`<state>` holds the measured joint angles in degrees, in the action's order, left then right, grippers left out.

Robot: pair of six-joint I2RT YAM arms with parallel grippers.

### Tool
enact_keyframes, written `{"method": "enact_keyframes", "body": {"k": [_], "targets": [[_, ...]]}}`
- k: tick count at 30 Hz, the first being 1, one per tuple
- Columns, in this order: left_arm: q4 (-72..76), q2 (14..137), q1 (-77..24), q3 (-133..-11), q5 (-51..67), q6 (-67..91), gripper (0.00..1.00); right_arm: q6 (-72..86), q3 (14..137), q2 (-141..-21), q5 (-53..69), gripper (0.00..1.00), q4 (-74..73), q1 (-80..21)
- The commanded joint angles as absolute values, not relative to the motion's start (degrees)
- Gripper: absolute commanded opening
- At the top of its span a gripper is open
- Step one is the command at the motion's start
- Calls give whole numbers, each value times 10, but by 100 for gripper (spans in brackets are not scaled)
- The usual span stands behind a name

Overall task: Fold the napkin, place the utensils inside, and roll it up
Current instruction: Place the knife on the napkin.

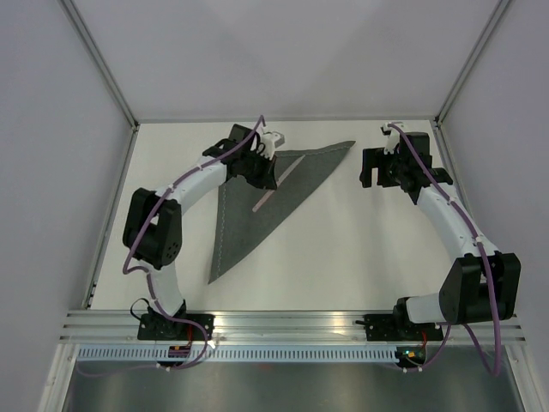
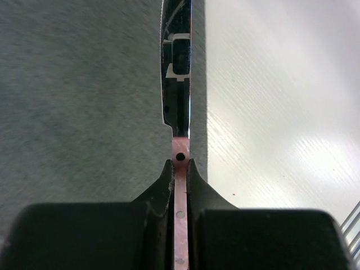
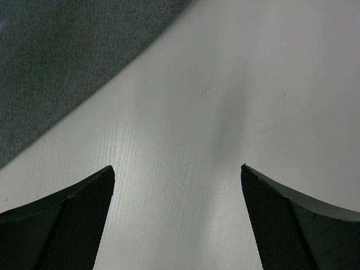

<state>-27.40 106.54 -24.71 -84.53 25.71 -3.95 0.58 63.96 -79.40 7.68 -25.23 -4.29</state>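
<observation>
The left gripper (image 2: pixel 180 166) pinches the pink handle of a steel-bladed table knife (image 2: pixel 177 84) above the dark grey cloth napkin (image 1: pixel 244 227), which lies folded in a triangle on the white table (image 1: pixel 343 240) (the right gripper (image 3: pixel 178 169) is spread wide near its far right corner).

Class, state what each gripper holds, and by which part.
The left gripper grips the knife by its pink handle; the right gripper holds nothing.
</observation>
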Motion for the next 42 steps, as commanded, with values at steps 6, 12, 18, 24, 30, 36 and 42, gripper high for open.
{"method": "enact_keyframes", "body": {"k": [6,12,18,24,30,36,42], "targets": [[-280,1138,-307,-877,259,-69,2,5,636,-789,69,98,-245,-45],[-272,1169,-323,-883,235,-58,2,4,635,-788,65,98,-245,-45],[-252,1181,-327,-880,209,-41,2,5,635,-787,65,98,-246,-45],[-250,1192,-326,-889,191,-40,2,4,635,-787,65,98,-247,-45],[-248,1201,-327,-900,171,-31,2,4,635,-788,66,98,-249,-45],[-248,1206,-328,-899,172,-22,2,5,635,-788,66,98,-249,-45],[-247,1208,-330,-890,166,-11,2,-11,635,-792,68,98,-250,-45]]}}
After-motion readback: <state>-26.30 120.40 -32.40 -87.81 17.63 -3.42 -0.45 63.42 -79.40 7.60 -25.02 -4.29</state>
